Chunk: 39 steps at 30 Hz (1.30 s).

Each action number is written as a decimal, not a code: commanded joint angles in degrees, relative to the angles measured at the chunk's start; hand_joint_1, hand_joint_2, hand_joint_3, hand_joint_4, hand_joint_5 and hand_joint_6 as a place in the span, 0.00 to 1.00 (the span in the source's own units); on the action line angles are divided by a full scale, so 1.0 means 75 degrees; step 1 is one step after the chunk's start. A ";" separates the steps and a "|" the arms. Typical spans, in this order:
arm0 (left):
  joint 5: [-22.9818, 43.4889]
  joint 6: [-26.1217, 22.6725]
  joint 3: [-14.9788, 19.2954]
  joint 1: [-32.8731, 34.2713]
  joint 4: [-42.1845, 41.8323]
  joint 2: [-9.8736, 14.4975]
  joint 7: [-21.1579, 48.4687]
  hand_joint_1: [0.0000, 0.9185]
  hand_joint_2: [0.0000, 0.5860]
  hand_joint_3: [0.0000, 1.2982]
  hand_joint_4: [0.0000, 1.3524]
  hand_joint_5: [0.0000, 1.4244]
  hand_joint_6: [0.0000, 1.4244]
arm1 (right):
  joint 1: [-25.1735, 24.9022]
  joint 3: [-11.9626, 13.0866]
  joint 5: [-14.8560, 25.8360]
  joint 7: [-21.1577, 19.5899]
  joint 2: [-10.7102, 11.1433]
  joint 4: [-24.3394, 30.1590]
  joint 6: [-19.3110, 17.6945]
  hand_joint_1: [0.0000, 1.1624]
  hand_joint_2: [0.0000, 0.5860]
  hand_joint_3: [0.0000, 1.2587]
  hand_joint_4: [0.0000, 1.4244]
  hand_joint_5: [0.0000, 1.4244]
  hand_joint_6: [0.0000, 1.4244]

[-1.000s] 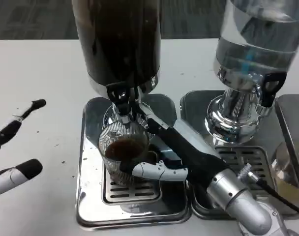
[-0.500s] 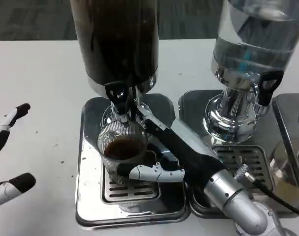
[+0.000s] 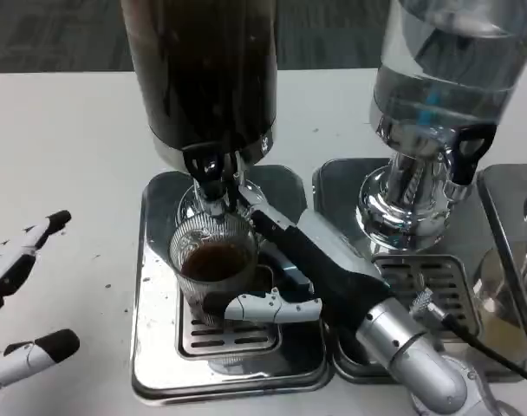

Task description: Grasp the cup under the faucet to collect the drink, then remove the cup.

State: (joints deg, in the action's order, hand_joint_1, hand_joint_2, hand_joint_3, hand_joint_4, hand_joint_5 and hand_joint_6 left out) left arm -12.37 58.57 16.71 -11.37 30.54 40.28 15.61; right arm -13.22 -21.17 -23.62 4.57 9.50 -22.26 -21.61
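The right hand point(image 3: 285, 277) is holding the ribbed glass cup point(image 3: 213, 264) from its 3 o'clock side, probably slippery and heavy with dark drink, while the left hand point(image 3: 21, 303) is waiting open.

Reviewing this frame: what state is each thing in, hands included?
cup: upright under the faucet, partly filled with dark drink, held
right hand: grips the cup
left hand: holds nothing, fingers apart, over the table
dark dispenser: holds dark drink
faucet: directly over the cup
clear dispenser: holds clear liquid
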 commanded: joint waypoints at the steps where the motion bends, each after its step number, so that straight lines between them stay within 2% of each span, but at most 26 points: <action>1: -0.0162 0.0103 -0.0167 0.0067 0.0128 0.0254 -0.0161 0.00 0.11 0.02 0.00 0.00 0.00 | -0.0210 -0.0145 -0.0193 -0.0126 -0.0133 -0.0026 -0.0047 0.29 0.00 0.00 0.00 0.00 0.08; 12: -0.0093 0.0065 -0.0359 0.0121 0.0189 0.0421 -0.0230 0.00 0.11 0.03 0.00 0.00 0.00 | -0.0257 -0.0254 -0.0511 -0.0394 -0.0179 -0.0113 0.0040 0.29 0.00 0.00 0.00 0.02 0.10; 23: -0.0055 0.0033 -0.0388 0.0094 0.0207 0.0453 -0.0202 0.00 0.12 0.04 0.00 0.00 0.00 | -0.0482 -0.0294 -0.0425 -0.0440 -0.0421 -0.0548 -0.0029 0.26 0.00 0.00 0.00 0.05 0.13; 32: -0.0026 -0.0003 -0.0375 0.0055 0.0211 0.0497 -0.0182 0.00 0.13 0.04 0.00 0.00 0.00 | -0.0432 -0.0270 -0.0449 -0.0566 -0.0378 -0.0464 -0.0065 0.25 0.00 0.00 0.00 0.06 0.14; 39: -0.0045 -0.0004 -0.0377 0.0084 0.0238 0.0561 -0.0164 0.00 0.13 0.04 0.00 0.00 0.00 | -0.0320 -0.0270 -0.0482 -0.0818 -0.0448 -0.0411 -0.0133 0.25 0.00 0.01 0.02 0.12 0.19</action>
State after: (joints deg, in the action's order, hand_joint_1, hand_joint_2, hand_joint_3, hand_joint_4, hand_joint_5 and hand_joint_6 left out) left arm -12.91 58.56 14.44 -10.75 32.08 43.04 14.63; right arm -15.56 -22.80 -27.09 -0.67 7.16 -26.25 -21.60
